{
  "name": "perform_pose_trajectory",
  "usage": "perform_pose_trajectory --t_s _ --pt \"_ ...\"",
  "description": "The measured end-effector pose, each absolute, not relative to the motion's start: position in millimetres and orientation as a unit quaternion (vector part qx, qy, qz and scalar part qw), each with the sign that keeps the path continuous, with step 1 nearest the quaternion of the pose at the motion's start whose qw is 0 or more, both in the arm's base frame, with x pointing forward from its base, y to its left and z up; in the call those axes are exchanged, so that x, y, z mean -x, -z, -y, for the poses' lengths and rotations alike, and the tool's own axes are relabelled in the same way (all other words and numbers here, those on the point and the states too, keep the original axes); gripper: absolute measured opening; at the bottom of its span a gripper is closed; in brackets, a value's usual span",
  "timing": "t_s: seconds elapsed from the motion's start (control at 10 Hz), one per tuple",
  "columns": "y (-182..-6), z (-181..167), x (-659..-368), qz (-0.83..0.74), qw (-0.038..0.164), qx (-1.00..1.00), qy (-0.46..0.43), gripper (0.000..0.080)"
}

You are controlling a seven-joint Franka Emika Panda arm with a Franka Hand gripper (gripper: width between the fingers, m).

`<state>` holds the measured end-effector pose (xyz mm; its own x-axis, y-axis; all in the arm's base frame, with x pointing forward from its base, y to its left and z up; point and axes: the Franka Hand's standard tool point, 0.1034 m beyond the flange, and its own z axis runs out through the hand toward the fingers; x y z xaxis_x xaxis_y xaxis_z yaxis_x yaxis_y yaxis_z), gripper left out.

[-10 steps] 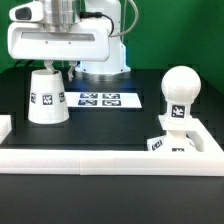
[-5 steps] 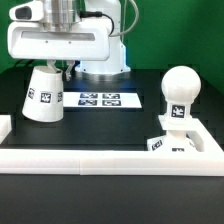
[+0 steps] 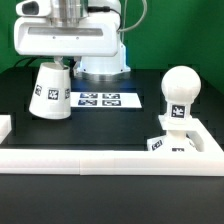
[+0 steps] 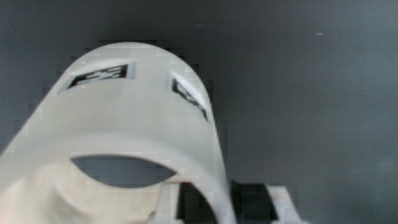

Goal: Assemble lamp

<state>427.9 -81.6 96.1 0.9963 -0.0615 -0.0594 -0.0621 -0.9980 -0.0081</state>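
The gripper (image 3: 57, 64) is clamped on the narrow top rim of the shade (image 3: 50, 94) — the cone hangs tilted, its wide end off the black table (image 3: 110, 190), at the exterior view's left. In the wrist view, 1 finger (image 4: 192, 200) sits inside the shade (image 4: 134, 120) opening. The marker board (image 3: 106, 99) lies just beside it. The bulb (image 3: 180, 95) stands on the base (image 3: 178, 143) at the exterior view's right — inside the white rail (image 3: 100, 158).

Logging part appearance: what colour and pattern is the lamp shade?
The shade is plain white with black-and-white square tags, shown best in the exterior view.
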Motion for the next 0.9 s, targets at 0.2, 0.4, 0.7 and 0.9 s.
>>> perform_pose_trajectory --t_s 0.2,0.4,0.7,0.9 --pt "-112.4 65 -438 -0.035 0.012 0.999 -0.030 0.0044" --pt "-127.2 50 -452 -0.045 0.016 0.998 -0.032 0.0044" --pt "-151.2 19 -484 -0.067 0.017 0.997 -0.022 0.0045" --pt "-161.5 4 -501 -0.081 0.017 0.996 -0.015 0.0045"
